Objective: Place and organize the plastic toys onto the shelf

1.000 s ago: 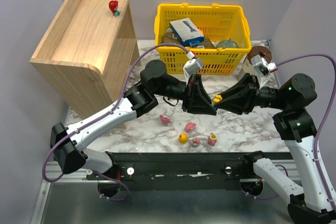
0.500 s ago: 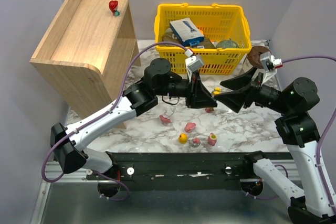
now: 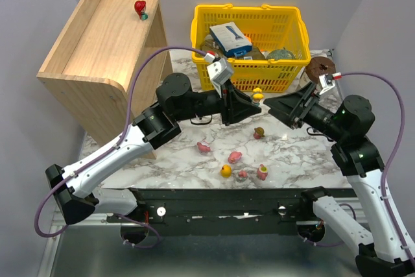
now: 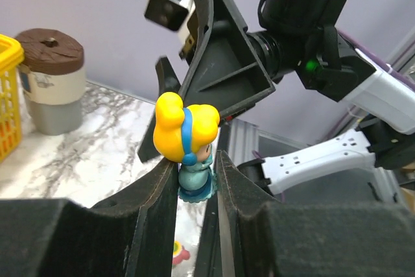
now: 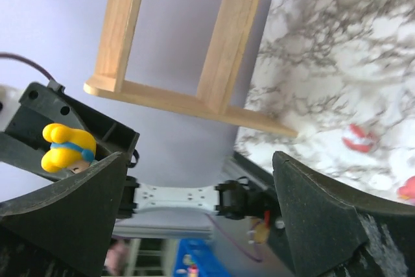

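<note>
A yellow-haired figurine in a teal dress (image 4: 187, 141) is pinched between the fingers of my left gripper (image 3: 255, 98), which is shut on it above the table, in front of the basket. In the right wrist view the figurine (image 5: 65, 147) shows at the left. My right gripper (image 3: 280, 109) stands wide open and empty just to its right, facing it. Several plastic toys lie on the marble: an olive one (image 3: 259, 133), two pink ones (image 3: 204, 148) (image 3: 235, 157) and a yellow one (image 3: 225, 171). A red toy (image 3: 140, 9) stands on the shelf (image 3: 97, 50) top.
A yellow basket (image 3: 285, 14) with boxes and packets stands at the back centre. A brown-lidded cup (image 3: 319, 69) is to its right. The shelf fills the back left. Two more small toys (image 3: 242, 174) (image 3: 262, 172) lie near the table's front edge.
My right gripper opened, let go of the yellow-haired figurine and moved towards the back of the table. The left gripper kept it and carried it up and back towards the basket.
</note>
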Available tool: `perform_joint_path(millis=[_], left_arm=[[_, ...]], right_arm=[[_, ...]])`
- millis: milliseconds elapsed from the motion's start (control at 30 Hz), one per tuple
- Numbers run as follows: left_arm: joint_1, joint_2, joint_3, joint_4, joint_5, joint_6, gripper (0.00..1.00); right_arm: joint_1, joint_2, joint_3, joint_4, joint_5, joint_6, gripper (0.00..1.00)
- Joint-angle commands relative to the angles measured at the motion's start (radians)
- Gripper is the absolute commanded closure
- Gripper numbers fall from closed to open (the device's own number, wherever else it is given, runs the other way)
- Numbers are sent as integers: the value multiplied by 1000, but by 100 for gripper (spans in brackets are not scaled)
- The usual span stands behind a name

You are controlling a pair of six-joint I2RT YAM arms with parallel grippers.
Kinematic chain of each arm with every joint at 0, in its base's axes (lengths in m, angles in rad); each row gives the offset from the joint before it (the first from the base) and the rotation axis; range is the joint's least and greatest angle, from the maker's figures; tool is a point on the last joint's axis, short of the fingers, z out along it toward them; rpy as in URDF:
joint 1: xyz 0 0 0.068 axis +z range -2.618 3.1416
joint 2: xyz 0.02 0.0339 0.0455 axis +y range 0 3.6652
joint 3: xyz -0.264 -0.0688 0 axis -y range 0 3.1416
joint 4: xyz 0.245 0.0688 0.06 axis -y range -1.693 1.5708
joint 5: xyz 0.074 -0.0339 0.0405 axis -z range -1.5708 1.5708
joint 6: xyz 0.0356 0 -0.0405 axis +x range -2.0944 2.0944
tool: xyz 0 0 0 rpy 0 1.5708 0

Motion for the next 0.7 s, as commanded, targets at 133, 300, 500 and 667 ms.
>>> perform_joint_path(millis=[133, 300, 500, 667], left_arm=[[-19, 8, 14, 27, -51, 158, 100], [-27, 18, 21, 27, -52, 167, 100], [-42, 29, 20, 64, -63, 161, 100], [-51, 37, 21, 94, -81, 163, 100]], right_arm=[[2, 6, -1, 248, -87, 361, 0], [3, 1, 19, 310, -66, 381, 0], [5, 29, 29, 311, -92, 392, 0], [14, 38, 37, 288, -114, 393, 0]])
